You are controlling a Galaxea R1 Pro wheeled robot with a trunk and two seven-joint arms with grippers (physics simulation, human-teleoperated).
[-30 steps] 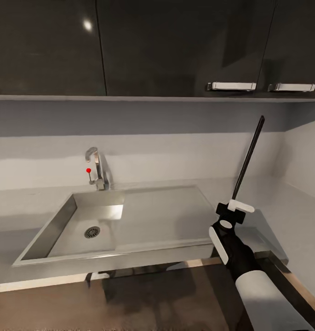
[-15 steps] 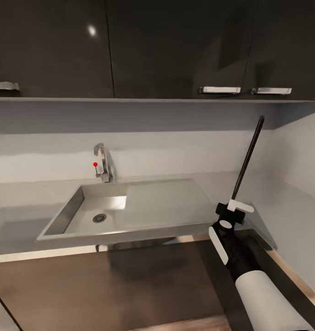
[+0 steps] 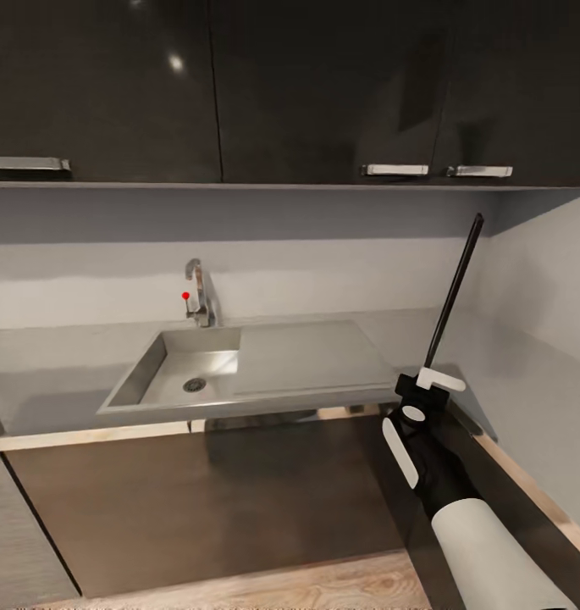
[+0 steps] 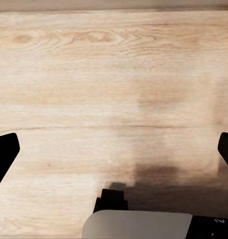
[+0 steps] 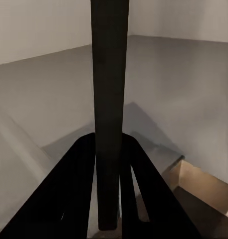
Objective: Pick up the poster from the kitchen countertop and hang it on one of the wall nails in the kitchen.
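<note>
Poster [image 3: 455, 290], one, edge-on, pinched in right claw [image 3: 431, 379]; left claw [image 4: 114, 149] spread above wood floor [image 4: 94, 74]

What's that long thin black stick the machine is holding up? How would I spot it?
Find the steel sink set in the grey countertop, then look right to the right gripper. Rising from it is the poster, seen edge-on: a thin black line, tilted slightly, unlike the chrome tap.

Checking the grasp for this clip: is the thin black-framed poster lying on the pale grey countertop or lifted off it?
Lifted: the poster stands edge-on, near upright, clamped in the right claw above the countertop.
</note>
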